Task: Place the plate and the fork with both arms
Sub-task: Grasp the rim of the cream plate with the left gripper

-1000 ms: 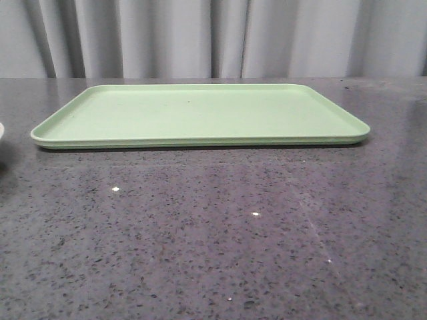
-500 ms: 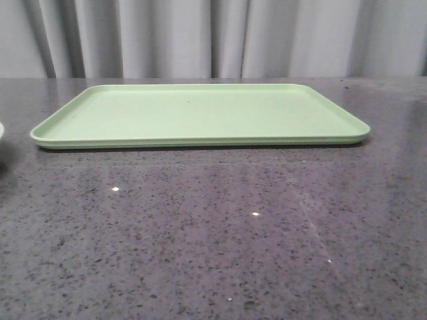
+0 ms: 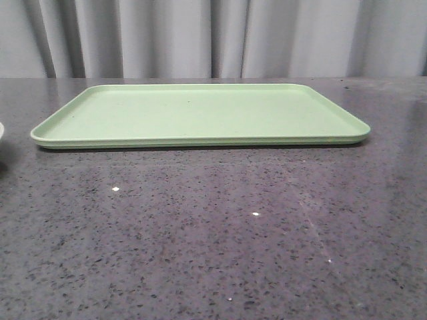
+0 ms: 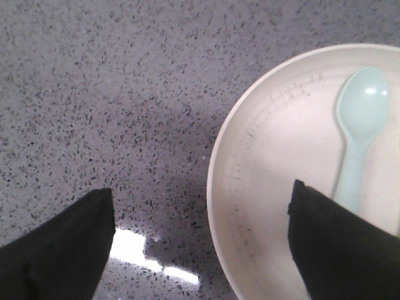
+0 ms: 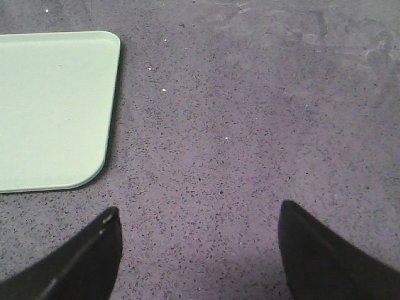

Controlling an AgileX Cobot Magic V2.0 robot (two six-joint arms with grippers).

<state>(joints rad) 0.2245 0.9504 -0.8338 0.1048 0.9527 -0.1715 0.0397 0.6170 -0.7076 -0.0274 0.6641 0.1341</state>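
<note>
Hovering wide open, the left gripper [image 4: 200, 244] straddles the plate [image 4: 269, 181] rim; next, pinch it; the right gripper [image 5: 197, 250] waits open, fork lying on the plate

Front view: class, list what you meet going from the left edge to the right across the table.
A sliver of the cream-white plate at the left edge → the light-green tray → bare speckled grey table out to the right edge.
</note>
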